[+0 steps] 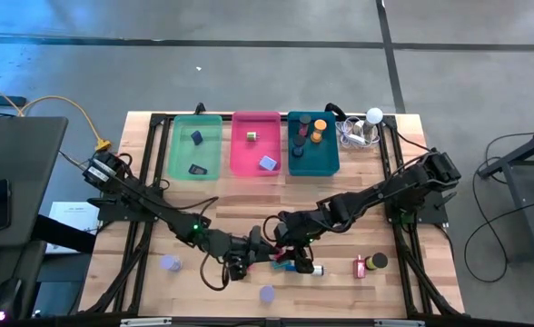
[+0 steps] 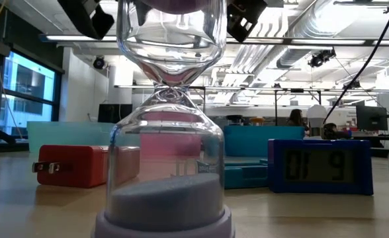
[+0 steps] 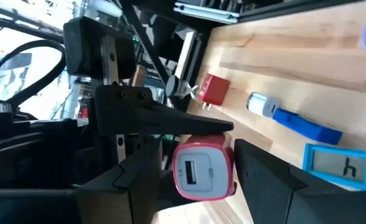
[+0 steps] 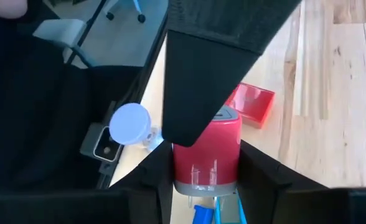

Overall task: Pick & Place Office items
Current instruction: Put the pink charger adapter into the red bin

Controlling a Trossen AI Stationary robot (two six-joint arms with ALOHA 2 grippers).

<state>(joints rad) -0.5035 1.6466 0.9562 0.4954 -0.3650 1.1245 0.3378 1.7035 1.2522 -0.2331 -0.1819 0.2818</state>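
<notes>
Both arms meet at the lower middle of the slatted wooden counter (image 1: 203, 200). The left gripper (image 3: 198, 148) has its dark, wedge-shaped jaws part open around a red charger block (image 3: 201, 171). It is a glossy plastic cube with rounded corners and a white face with a slot in it. The right gripper (image 4: 205, 152) grasps the same smooth red body from the other side, and a grey end cap shows below its jaws.

In the left wrist view, at the right of the frame, several things lie on the pale wood:
- a boxy red plug (image 3: 214, 90) with metal prongs
- a blue stick (image 3: 304, 124) with a white round cap
- a blue clock (image 3: 342, 165) with a grey display

In the low view a clear glass hourglass (image 2: 171, 132) fills the centre of the frame. It is pinched at the waist, with lavender sand heaped in its lower bulb.

In the high view a second lavender disc (image 1: 170, 263) sits at the lower left. A dark round cap (image 1: 379, 262) lies just beside the red plug at the lower right.

Along the upper middle stand three rectangular plastic trays:
- The green tray (image 1: 178, 150) holds two dark blocks.
- The pink tray (image 1: 244, 159) holds a small yellowish piece and a pale blue block.
- The teal tray (image 1: 314, 166) holds orange cylinders and dark caps.
</notes>
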